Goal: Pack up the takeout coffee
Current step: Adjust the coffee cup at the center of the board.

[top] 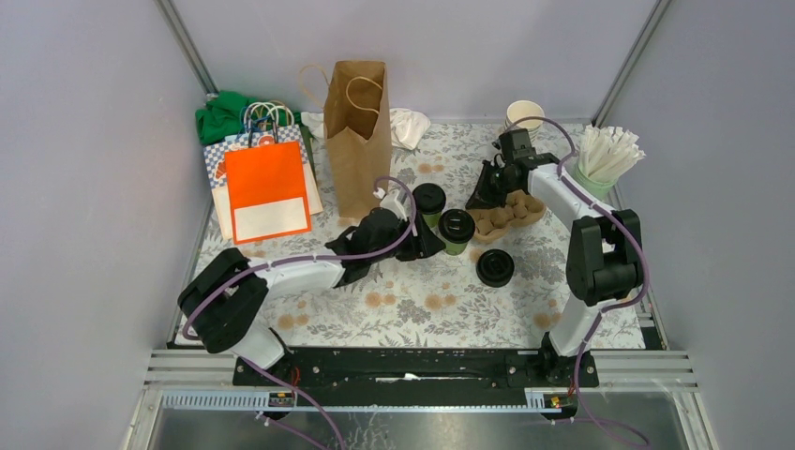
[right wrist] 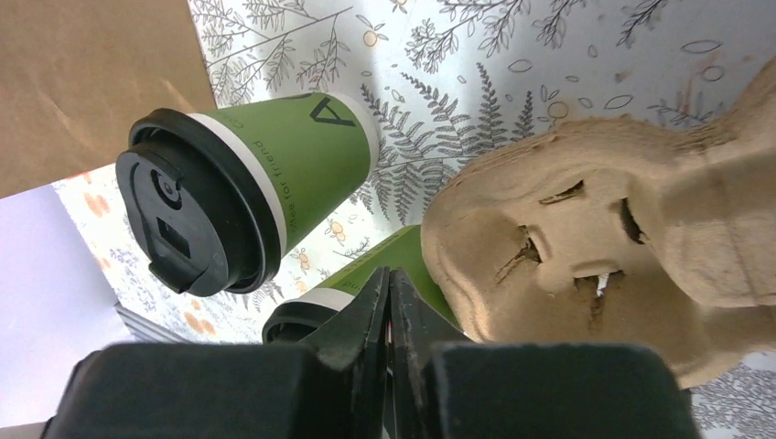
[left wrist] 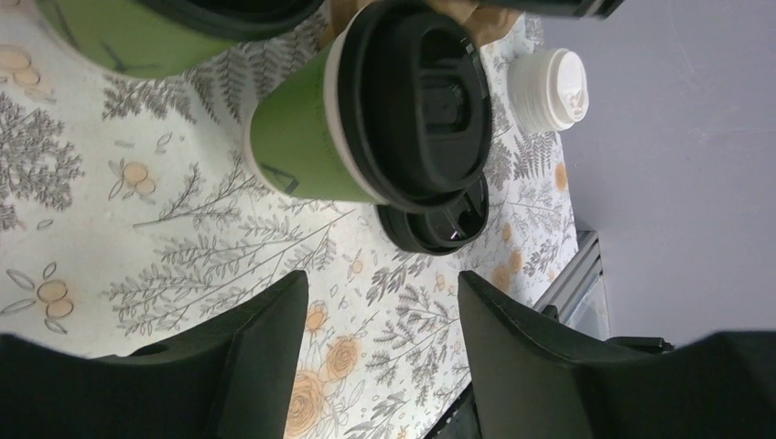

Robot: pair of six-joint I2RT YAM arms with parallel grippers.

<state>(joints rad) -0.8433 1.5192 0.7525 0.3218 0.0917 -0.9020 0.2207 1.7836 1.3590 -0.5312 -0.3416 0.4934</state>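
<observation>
Near the middle of the desk (top: pixel 403 309), the upper cup (top: pixel 429 200) and the lower cup (top: pixel 457 226) of coffee stand lidded but unpacked.
Both sit upright, just beside each other at the centre of the overhead view, between the brown paper bag (top: pixel 357 131) on their left and the cardboard cup tray (top: pixel 517 212) on their right. The tray's hollows look empty. The left pincer (left wrist: pixel 380 293) is spread with nothing between its jaws, facing the lower cup. The right pincer (right wrist: pixel 389 288) is pressed together at the tray's left edge; whether it nips any cardboard I cannot tell. A loose black lid (top: pixel 494 267) lies to the lower right of the cups. By my reading the lidding is done, while seating the cups in the tray and bagging them remain.
</observation>
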